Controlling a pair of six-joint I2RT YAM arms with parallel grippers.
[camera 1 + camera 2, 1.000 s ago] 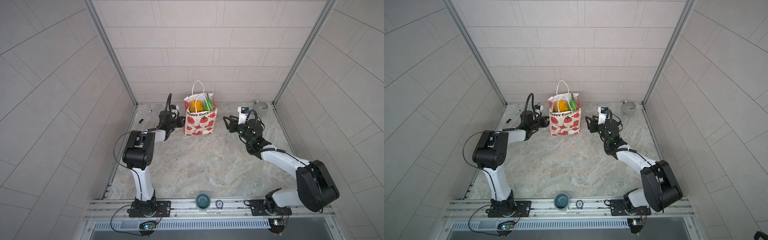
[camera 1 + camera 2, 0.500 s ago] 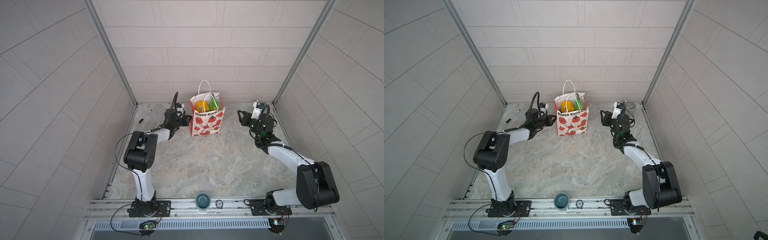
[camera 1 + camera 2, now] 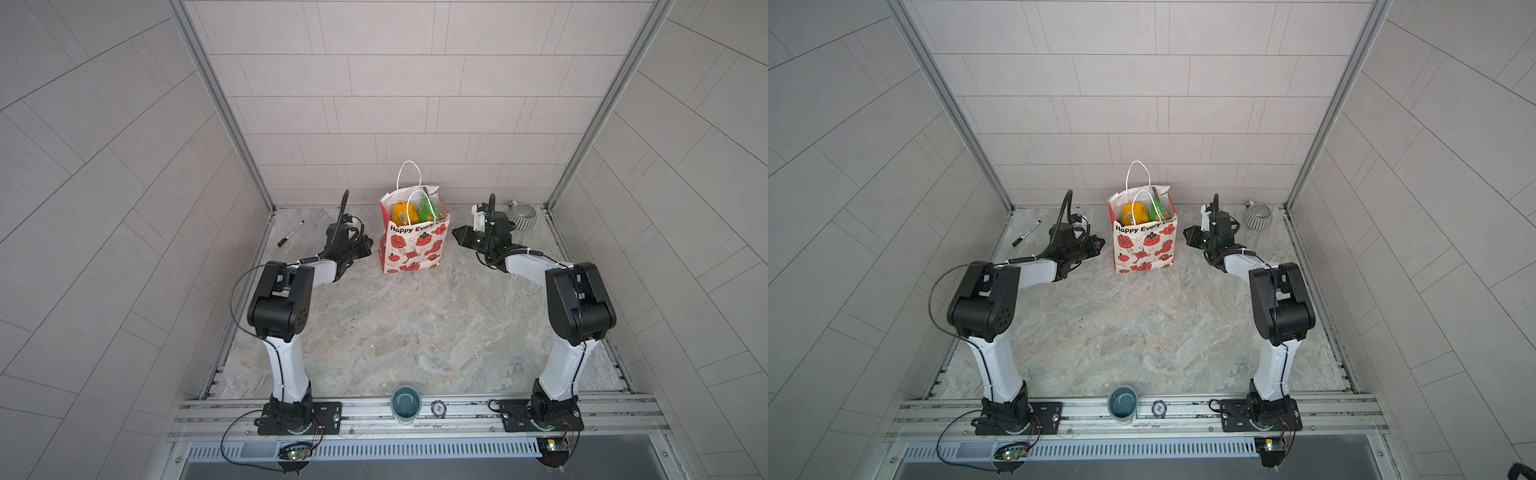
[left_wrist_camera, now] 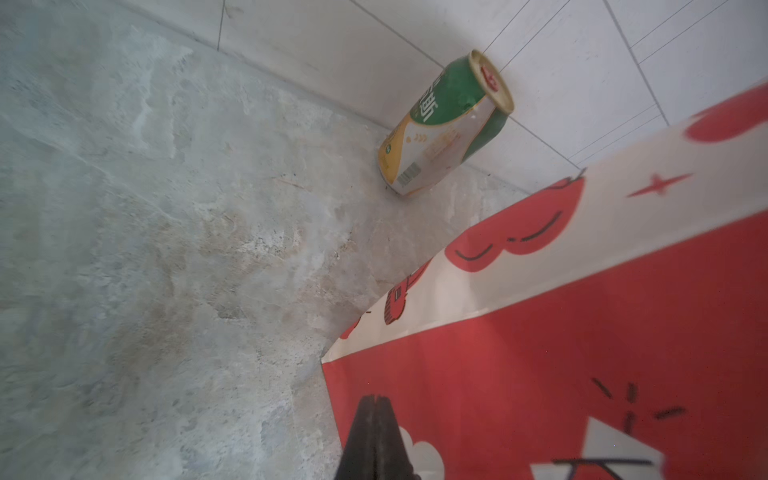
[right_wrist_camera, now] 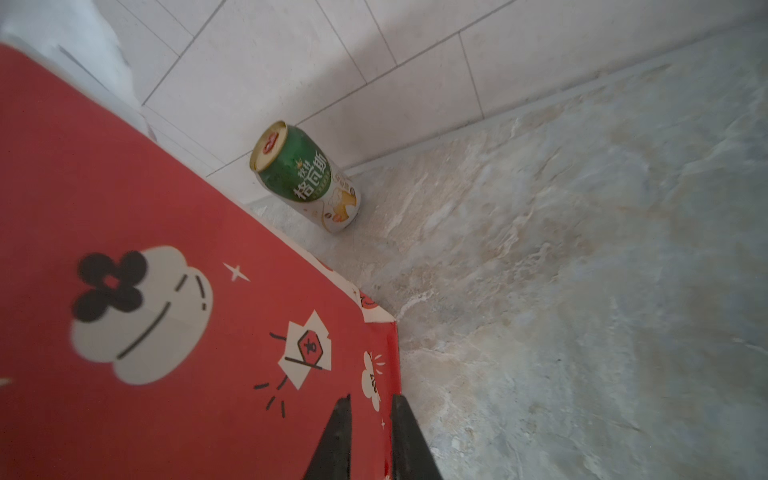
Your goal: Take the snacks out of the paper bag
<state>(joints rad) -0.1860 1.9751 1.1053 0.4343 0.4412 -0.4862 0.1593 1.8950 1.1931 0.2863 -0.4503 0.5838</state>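
Note:
The paper bag (image 3: 413, 249) (image 3: 1144, 249) stands upright at the back middle, white with red prints and red sides. Snacks show in its open mouth in both top views: a yellow-orange packet (image 3: 401, 214) (image 3: 1136, 214) and a green packet (image 3: 428, 210) (image 3: 1158, 210). My left gripper (image 3: 365, 247) (image 3: 1098, 243) (image 4: 375, 399) is shut and empty, its tip close against the bag's left red side (image 4: 540, 374). My right gripper (image 3: 457, 235) (image 3: 1187, 232) (image 5: 370, 399) points at the right red side (image 5: 187, 332), jaws a narrow gap apart and holding nothing.
A green-and-white drink can (image 4: 444, 124) (image 5: 307, 178) stands behind the bag by the back wall. A black pen (image 3: 291, 233) lies at the back left, a ribbed cup (image 3: 523, 216) at the back right. A teal cup (image 3: 406, 403) sits on the front rail.
The bag has shifted a little to the right, and my left gripper has followed along its side. My right arm has moved in toward the bag and its jaws have narrowed.

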